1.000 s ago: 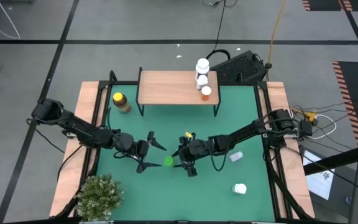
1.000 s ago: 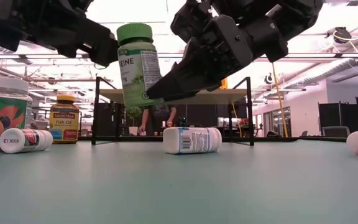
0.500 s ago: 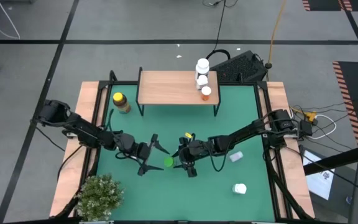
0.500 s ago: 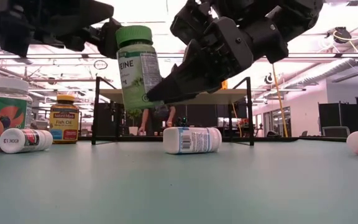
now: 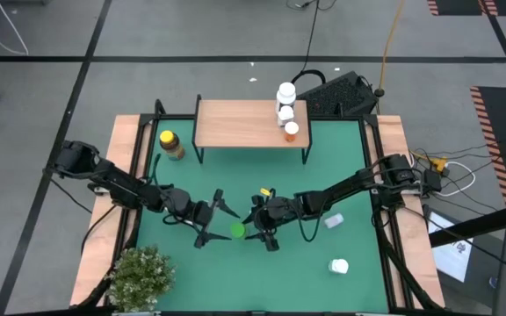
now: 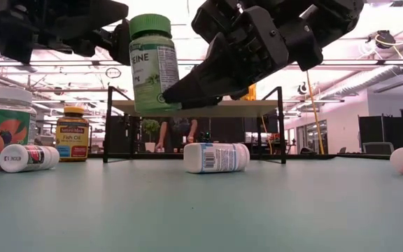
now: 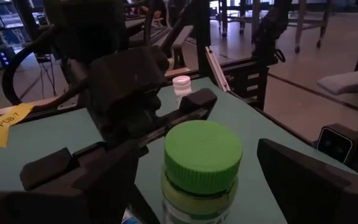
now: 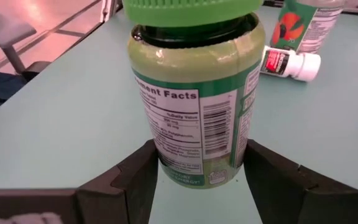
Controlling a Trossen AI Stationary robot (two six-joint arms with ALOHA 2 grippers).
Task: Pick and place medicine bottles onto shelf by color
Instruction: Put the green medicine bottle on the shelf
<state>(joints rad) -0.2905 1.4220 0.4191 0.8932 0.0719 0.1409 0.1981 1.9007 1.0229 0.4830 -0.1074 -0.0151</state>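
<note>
- The green bottle (image 6: 154, 64) hangs upright in the air over the middle of the green desk (image 5: 323, 263), well clear of the mat, grasped low on its body by the right hand (image 5: 259, 230).
- The right wrist view shows that hand's two fingers (image 8: 132, 177) pressed against either side of the label, so the grip is firm and the cap stays up.
- The left hand (image 5: 216, 219) sits just beside the bottle with its fingers spread wide on either side of the green cap (image 7: 202, 148), not touching it; it is released. This looks like a handover being set up, or one just ended.
- Compared with a second ago, the bottle now stands straighter and slightly higher in the low view, and the left hand has moved in closer to the cap.
- The wooden shelf (image 5: 244, 123) stands at the far edge, with two white bottles and a white-capped orange bottle (image 5: 292, 130) grouped at its right end; its left part is bare.
- The amber yellow-capped bottle (image 5: 170, 144) stands on the mat left of the shelf.
- A white bottle lying on its side (image 6: 215, 157) and another white bottle (image 5: 338, 265) nearer the front remain on the desk, not yet sorted.
</note>
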